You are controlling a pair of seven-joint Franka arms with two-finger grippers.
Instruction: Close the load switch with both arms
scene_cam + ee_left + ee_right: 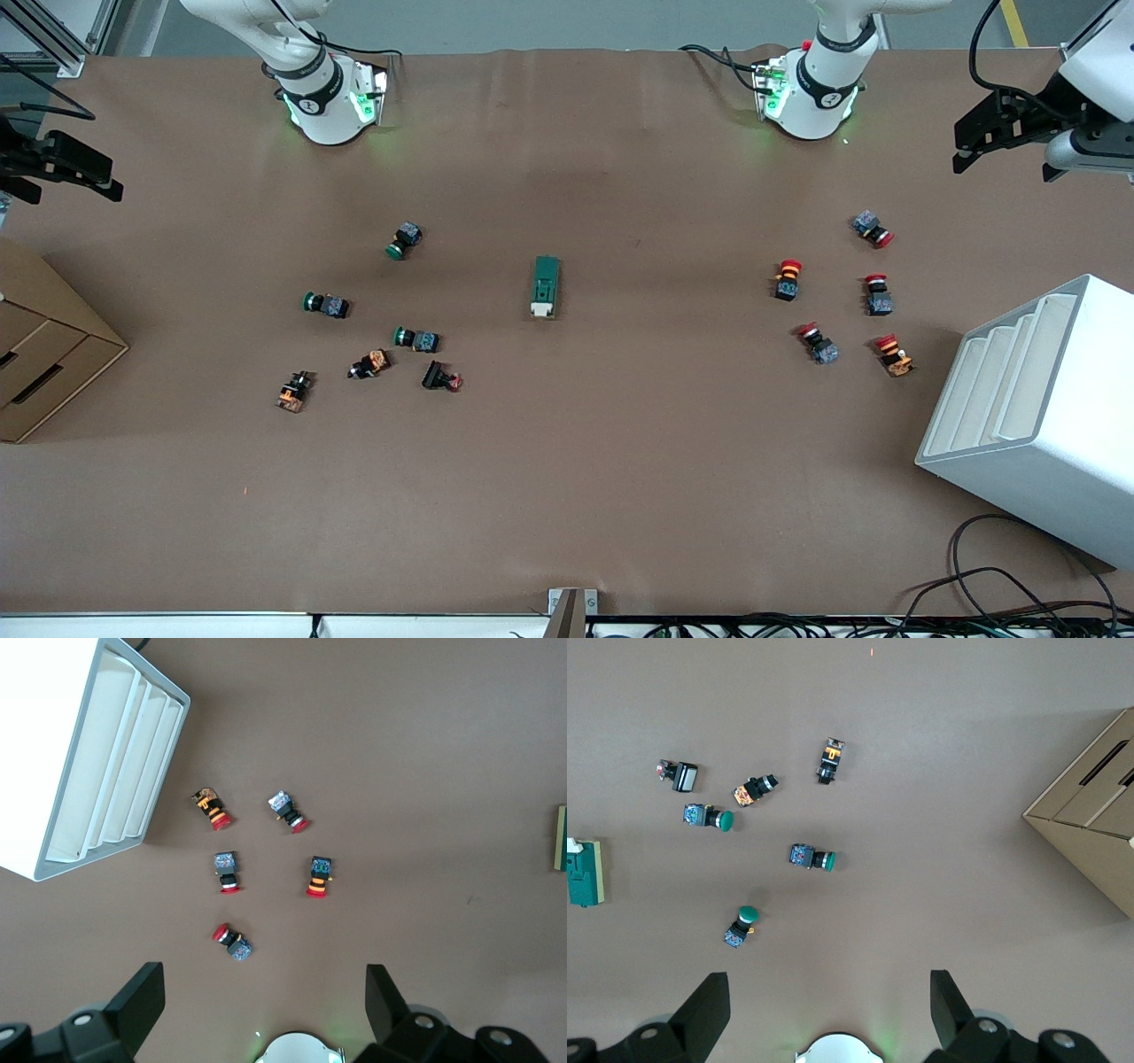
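Waiting at the start, with left gripper (992, 133) at upper right and right gripper (66, 168) at upper left both spread empty, load switch (545, 286) untouched at centre, needing both to reach inward.

Two white jointed arms are seen along the frame top, each with a black band near a green-lit base: right arm (310, 84) at upper left, left arm (824, 80) at upper right. Black cables are run to both bases. A black two-finger right tool (62, 164) is shown at the left edge, a black left tool (1005, 133) at the right edge, fingers spread apart in both wrist views.
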